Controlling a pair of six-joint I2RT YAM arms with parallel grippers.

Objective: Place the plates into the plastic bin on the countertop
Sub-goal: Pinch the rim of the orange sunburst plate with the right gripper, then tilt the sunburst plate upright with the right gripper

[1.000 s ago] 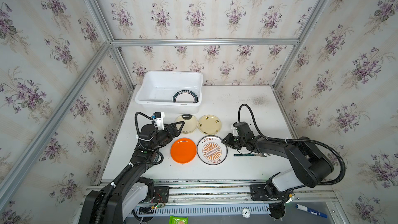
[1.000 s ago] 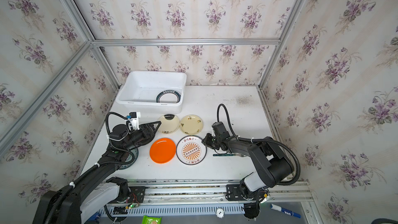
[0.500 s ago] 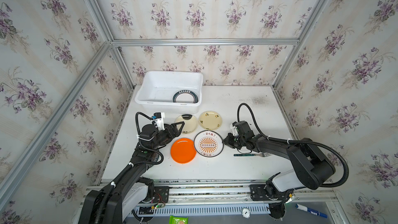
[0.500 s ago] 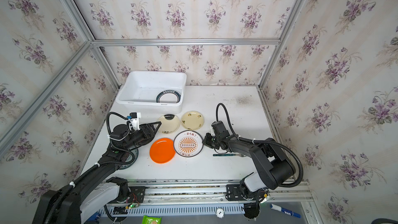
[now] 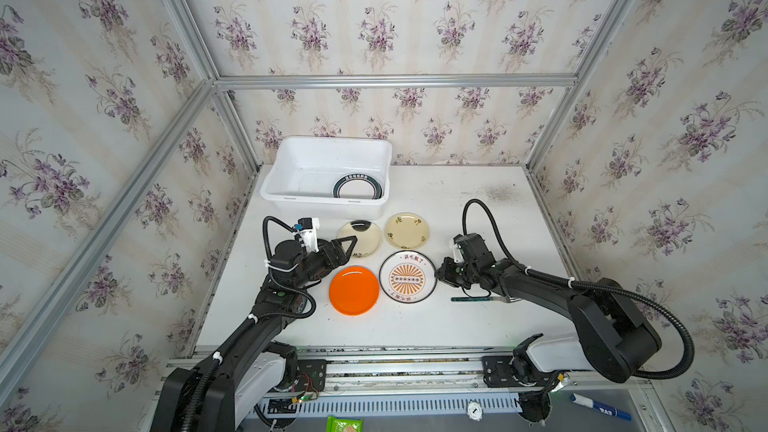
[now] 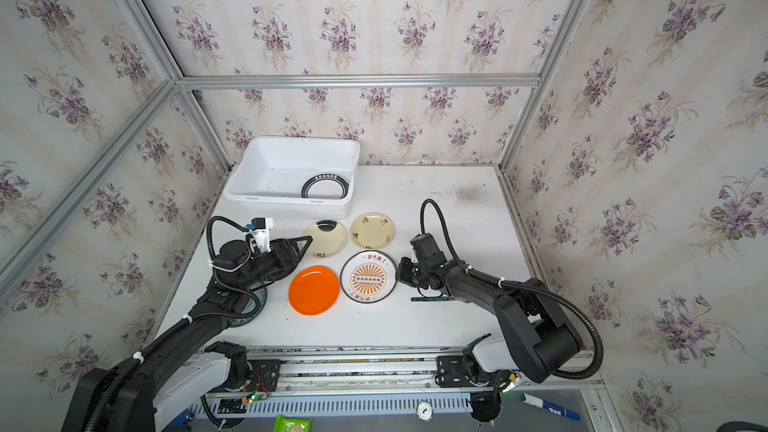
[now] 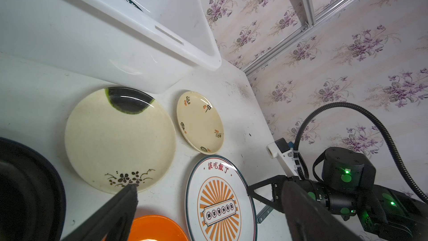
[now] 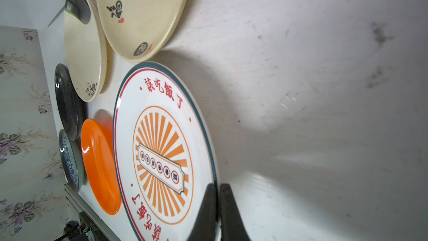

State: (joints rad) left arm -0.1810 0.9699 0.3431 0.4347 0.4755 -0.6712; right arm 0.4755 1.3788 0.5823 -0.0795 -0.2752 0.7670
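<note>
In both top views my right gripper (image 5: 441, 277) is closed on the rim of the sunburst plate (image 5: 408, 277), which sits on the countertop (image 5: 457, 209) between the orange plate (image 5: 353, 290) and the fork (image 5: 478, 298), while my left gripper (image 5: 347, 251) gapes wide and empty by the cream plate with the dark patch (image 5: 366, 243); the plastic bin (image 5: 328, 141) stands at the back with one teal-ringed plate (image 5: 357, 187) inside. My left wrist view shows my left fingers (image 7: 125, 202) spread far apart, one tip at that cream plate's flowered edge. My right wrist view shows my right fingers (image 8: 228, 207) pinched on the sunburst plate's teal rim.
</note>
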